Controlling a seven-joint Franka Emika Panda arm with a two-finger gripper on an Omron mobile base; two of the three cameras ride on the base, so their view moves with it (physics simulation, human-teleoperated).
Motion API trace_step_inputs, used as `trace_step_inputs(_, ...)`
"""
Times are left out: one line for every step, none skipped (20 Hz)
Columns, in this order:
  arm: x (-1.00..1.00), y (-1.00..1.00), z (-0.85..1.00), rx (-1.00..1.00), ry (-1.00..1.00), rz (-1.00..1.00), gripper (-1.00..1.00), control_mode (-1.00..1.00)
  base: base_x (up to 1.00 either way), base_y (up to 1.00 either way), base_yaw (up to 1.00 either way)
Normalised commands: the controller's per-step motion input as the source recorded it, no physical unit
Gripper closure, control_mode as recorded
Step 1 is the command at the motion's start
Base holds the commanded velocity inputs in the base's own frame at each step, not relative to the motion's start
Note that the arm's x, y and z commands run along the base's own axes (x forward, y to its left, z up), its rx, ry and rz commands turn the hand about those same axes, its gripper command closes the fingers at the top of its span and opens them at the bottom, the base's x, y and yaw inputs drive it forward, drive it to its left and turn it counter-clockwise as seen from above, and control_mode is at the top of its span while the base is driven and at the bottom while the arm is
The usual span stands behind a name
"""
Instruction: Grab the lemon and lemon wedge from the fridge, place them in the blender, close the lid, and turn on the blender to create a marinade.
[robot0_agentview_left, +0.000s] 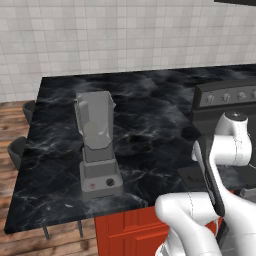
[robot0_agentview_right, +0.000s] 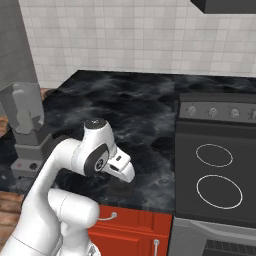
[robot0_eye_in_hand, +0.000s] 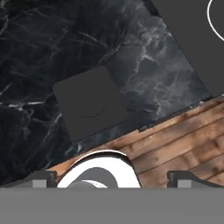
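The grey blender (robot0_agentview_left: 99, 150) stands on the black marble counter (robot0_agentview_left: 150, 125), its jug open at the top; it also sits at the left edge (robot0_agentview_right: 26, 135). A pale rounded shape shows through the jug, and I cannot tell whether it is the lemon or the lemon wedge. The dark square lid (robot0_eye_in_hand: 91, 103) lies flat near the counter's front edge, beside the stove (robot0_agentview_right: 121, 190). My gripper (robot0_agentview_right: 123, 180) hangs well above the lid, not yet centred over it, pointing down. It is open, fingertips (robot0_eye_in_hand: 41, 178) far apart with nothing between them. The fridge is out of view.
A black stove (robot0_agentview_right: 215, 165) with two ring burners and a row of knobs sits right of the lid. Red cabinets (robot0_agentview_right: 130, 230) run under the counter. Dark stools (robot0_agentview_left: 17, 150) stand on the wooden floor past the counter's left end. Tiled wall behind.
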Motion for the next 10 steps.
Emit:
trace_step_inputs(0.16, -0.14, -0.48, 0.0, 0.12, 0.12, -1.0, -1.0, 0.0, 0.0, 0.0)
trace_step_inputs(0.16, -0.03, -0.51, 0.0, 0.11, 0.12, -1.0, -1.0, 0.0, 0.0, 0.0)
trace_step_inputs(0.23, 0.0, -0.44, 0.0, 0.07, 0.16, -1.0, -1.0, 0.0, 0.0, 0.0)
trace_step_inputs(0.24, 0.04, -0.44, 0.0, 0.05, 0.17, -1.0, -1.0, 0.0, 0.0, 0.0)
trace_step_inputs(0.16, 0.0, -0.41, 0.0, 0.01, 0.19, -1.0, -1.0, 0.0, 0.0, 0.0)
trace_step_inputs(0.15, 0.0, -0.44, 0.0, 0.0, 0.19, -1.0, -1.0, 0.0, 0.0, 0.0)
trace_step_inputs(0.24, 0.0, -0.42, 0.0, 0.0, 0.17, -1.0, -1.0, 0.0, 0.0, 0.0)
trace_step_inputs(0.24, 0.0, -0.32, 0.0, 0.0, 0.17, -1.0, -1.0, 0.0, 0.0, 0.0)
trace_step_inputs(0.23, 0.0, -0.29, 0.0, 0.0, 0.17, -1.0, -1.0, 0.0, 0.0, 0.0)
trace_step_inputs(0.24, 0.0, -0.31, 0.0, 0.0, 0.17, -1.0, -1.0, 0.0, 0.0, 0.0)
